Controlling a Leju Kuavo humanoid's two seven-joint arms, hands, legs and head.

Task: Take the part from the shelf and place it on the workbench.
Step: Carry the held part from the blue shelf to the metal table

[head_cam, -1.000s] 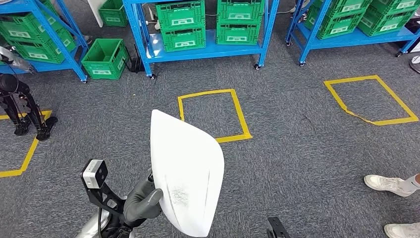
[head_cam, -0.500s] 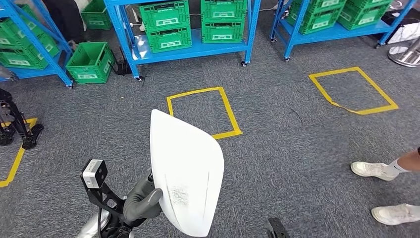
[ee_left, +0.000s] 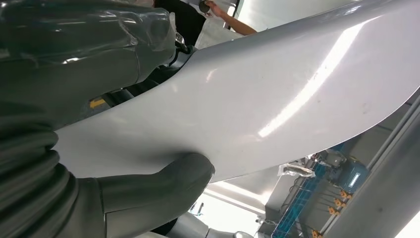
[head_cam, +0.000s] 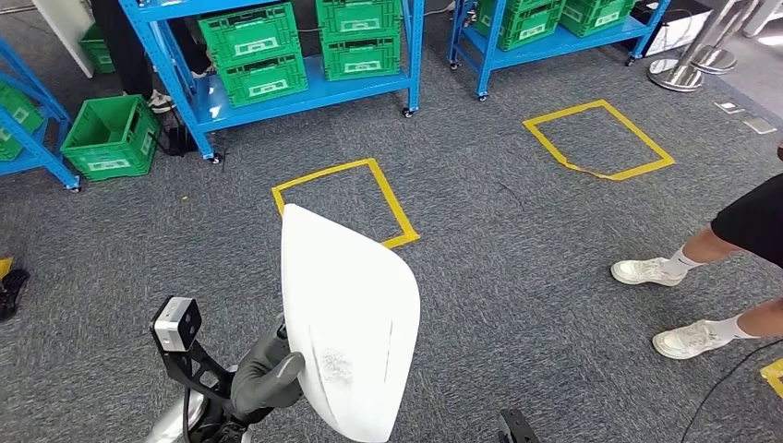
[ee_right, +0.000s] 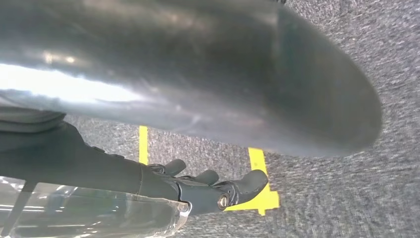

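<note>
Grey-gloved left hand clamped on the near edge of the white part, thumb pressed to its glossy face, panel held upright over grey carpet. Probably light, stiff, slick; best gripped deep at that edge. Right hand hanging, fingers loosely curled, holding nothing. Blue shelf at eleven o'clock.

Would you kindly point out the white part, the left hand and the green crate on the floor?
white part (head_cam: 346,305), head view, middle of its face.
left hand (head_cam: 266,378), head view, grey thumb.
green crate (head_cam: 111,138), head view, its rim.
</note>
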